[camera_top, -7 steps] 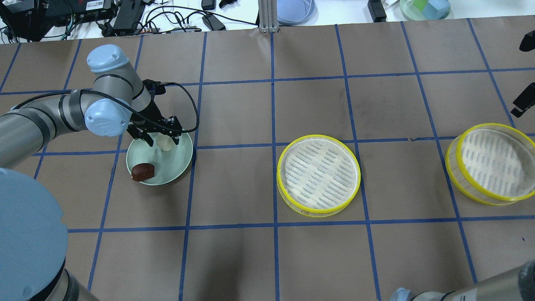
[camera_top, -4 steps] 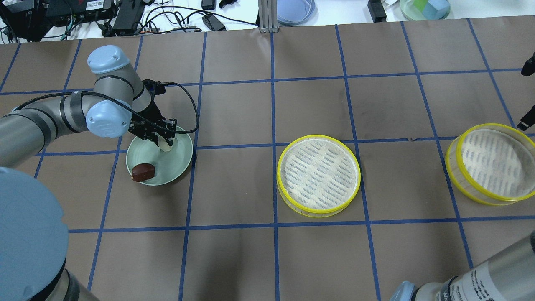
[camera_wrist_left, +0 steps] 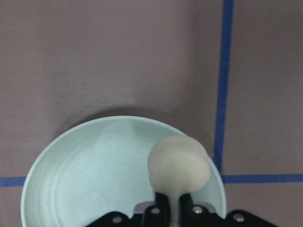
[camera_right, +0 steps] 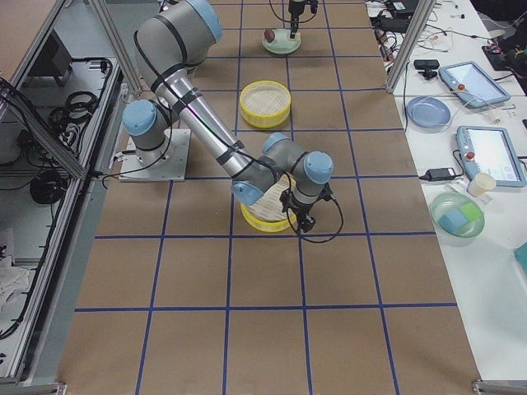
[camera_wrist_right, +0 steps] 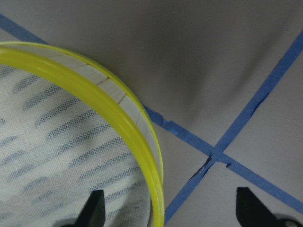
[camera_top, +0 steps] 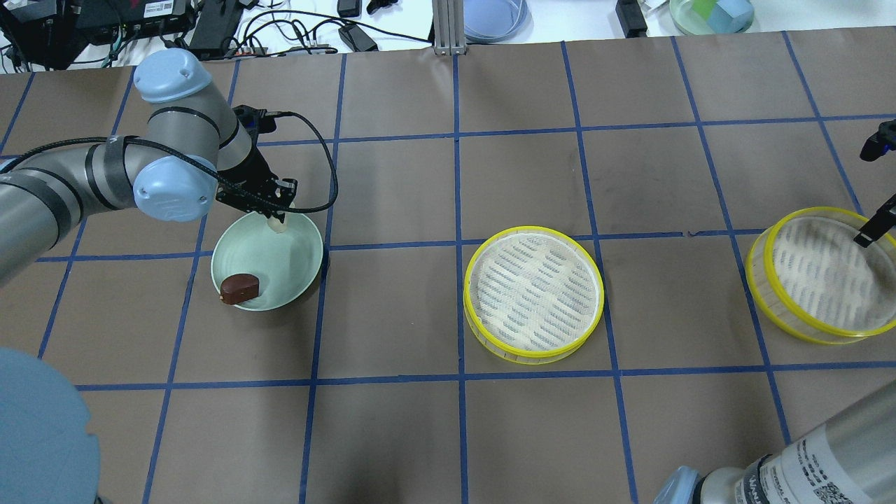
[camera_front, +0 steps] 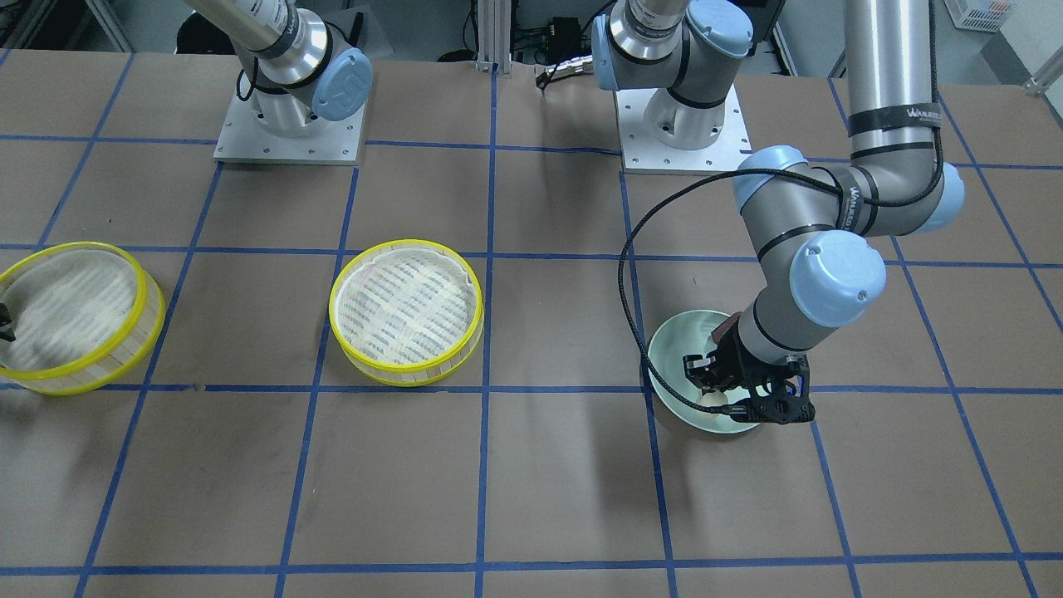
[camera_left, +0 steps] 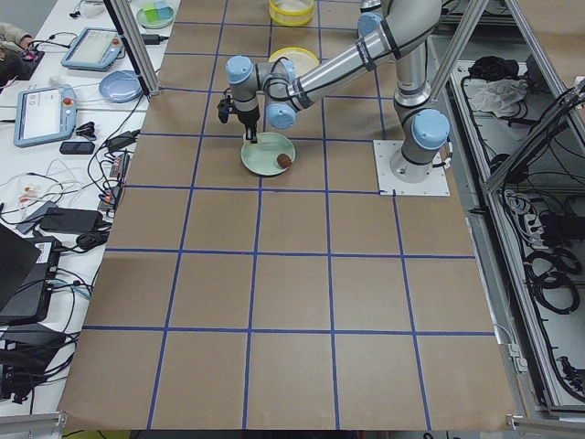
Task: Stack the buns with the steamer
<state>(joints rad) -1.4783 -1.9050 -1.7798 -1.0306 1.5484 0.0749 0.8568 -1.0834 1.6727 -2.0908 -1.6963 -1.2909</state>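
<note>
My left gripper (camera_top: 275, 210) is shut on the cream-white bun (camera_top: 278, 223) and holds it above the far rim of the pale green plate (camera_top: 297, 269). The left wrist view shows the bun (camera_wrist_left: 179, 163) pinched between the fingers (camera_wrist_left: 163, 205) over the plate (camera_wrist_left: 85, 179). The dark reddish-brown bun (camera_top: 239, 287) lies on the plate's near left part. One steamer tray (camera_top: 533, 290) sits empty mid-table. The second tray (camera_top: 815, 276) sits at the right. My right gripper (camera_top: 876, 185) is open and straddles this tray's far rim (camera_wrist_right: 142, 127).
Cables, power bricks, a blue dish (camera_top: 493, 14) and a green bowl with blocks (camera_top: 710, 14) lie beyond the table's far edge. Blue tape lines grid the brown table. The left arm's gripper hangs over the plate (camera_front: 674, 353).
My left gripper closed on the cream-white bun and lifted it toward the plate's far rim. My right gripper moved nearer, onto the right tray's rim.
</note>
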